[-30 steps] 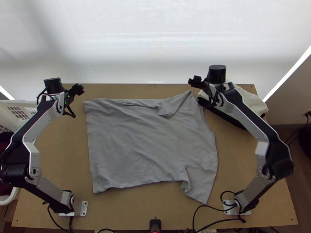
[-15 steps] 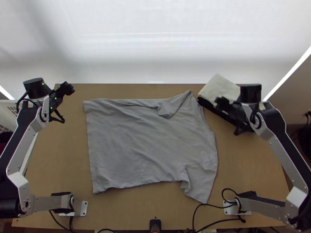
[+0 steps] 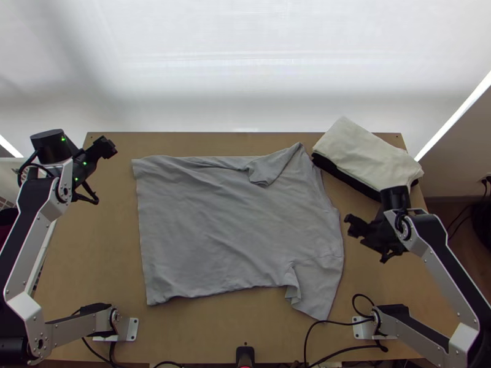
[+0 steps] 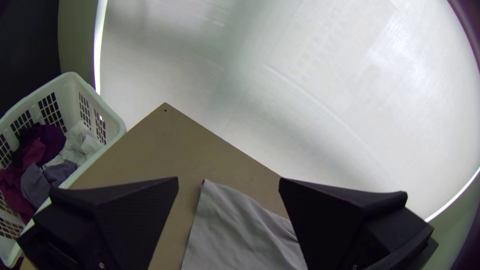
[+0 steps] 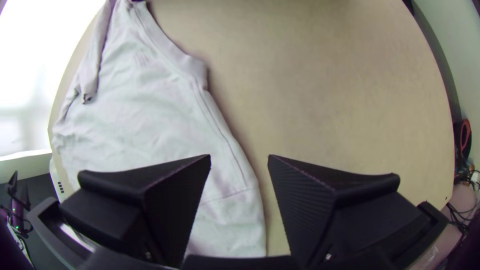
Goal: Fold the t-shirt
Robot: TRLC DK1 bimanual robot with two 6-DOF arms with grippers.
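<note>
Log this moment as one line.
T-shirt spread, far sleeve folded inward | left gripper open, left of shirt | right gripper open, right of shirt | nothing held

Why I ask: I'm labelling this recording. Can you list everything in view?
t-shirt: one, grey, spread on the table, one sleeve folded inward at the far side
table: one, light brown, under the t-shirt
cream cloth: one visible, folded, far right corner
black item: one, under the cream cloth
basket: one, white, left of the table
clothes: several, purple, grey and white, in the basket
backdrop: one, white, behind the table
cables: several, black, mostly near the arm bases
dark object: one, near edge, middle
arms: two, silver-grey and black, left and right
left gripper: black, far left, fingers apart
right gripper: black, near the t-shirt's right edge, fingers apart
</note>
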